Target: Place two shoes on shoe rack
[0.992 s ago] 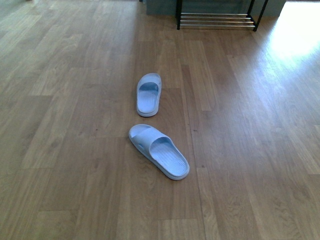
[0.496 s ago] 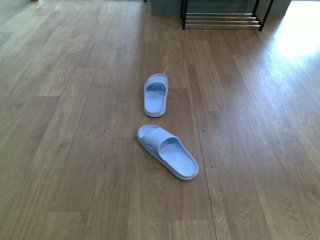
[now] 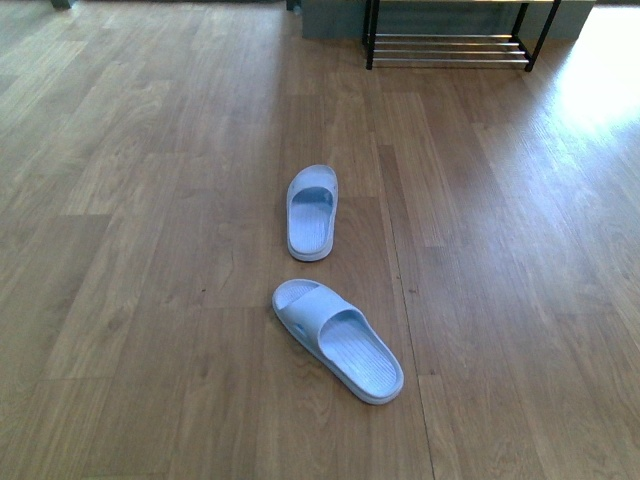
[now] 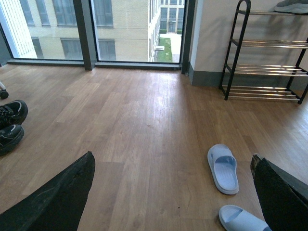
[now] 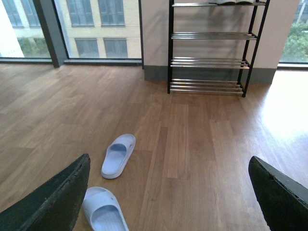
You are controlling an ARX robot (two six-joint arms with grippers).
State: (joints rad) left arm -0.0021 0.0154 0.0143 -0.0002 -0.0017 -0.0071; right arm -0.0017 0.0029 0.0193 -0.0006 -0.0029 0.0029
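Two left fingers [image 4: 57, 197] stand spread wide in your left wrist view, with nothing held between them. Ahead of you on the wooden floor [image 3: 130, 250] lie the shoes, a pair of pale blue slides. The farther slide [image 3: 312, 212] lies almost straight, toe toward the far wall. The nearer slide [image 3: 338, 340] sits slightly right of it and closer to you, apart from it, turned so its heel swings right. Further right, by the far wall, the shoe rack [image 3: 450, 48] stands well apart from both; only its lowest chrome bars show in the front view. Your right fingers [image 5: 53, 202] are likewise wide open and empty.
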